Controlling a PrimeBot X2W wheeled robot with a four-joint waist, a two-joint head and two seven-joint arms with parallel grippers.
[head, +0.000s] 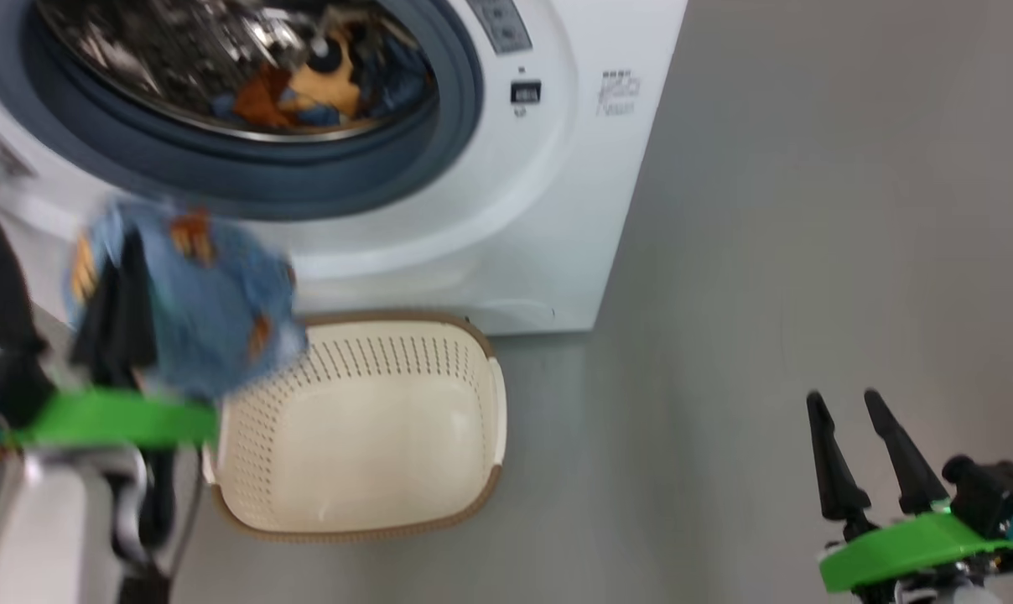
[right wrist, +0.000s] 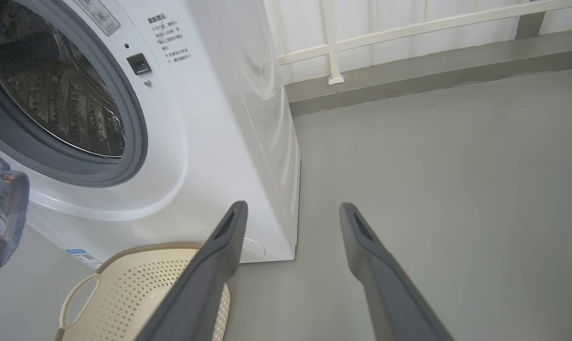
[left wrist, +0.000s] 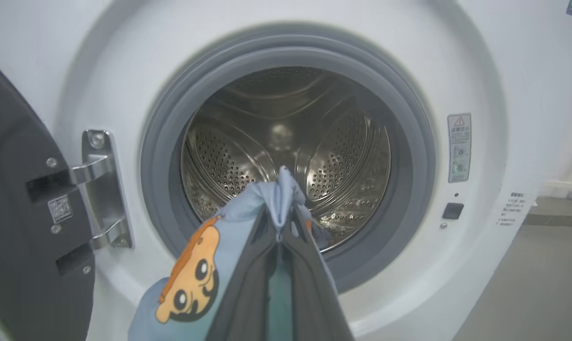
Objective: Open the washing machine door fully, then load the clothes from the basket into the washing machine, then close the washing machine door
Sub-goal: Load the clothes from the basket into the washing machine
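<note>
Now I am in the loading step: my left end effector [left wrist: 279,234] is closed tight on the blue garment [left wrist: 191,284], held just in front of the drum [left wrist: 286,142], with the door [left wrist: 16,199] open at the side. The basket [head: 364,436] on the floor [head: 766,252] looks empty. My right end effector [right wrist: 293,208] is wide and holds nothing. Next I should reach past the gasket [left wrist: 163,142], deep inside, and only then release.
</note>
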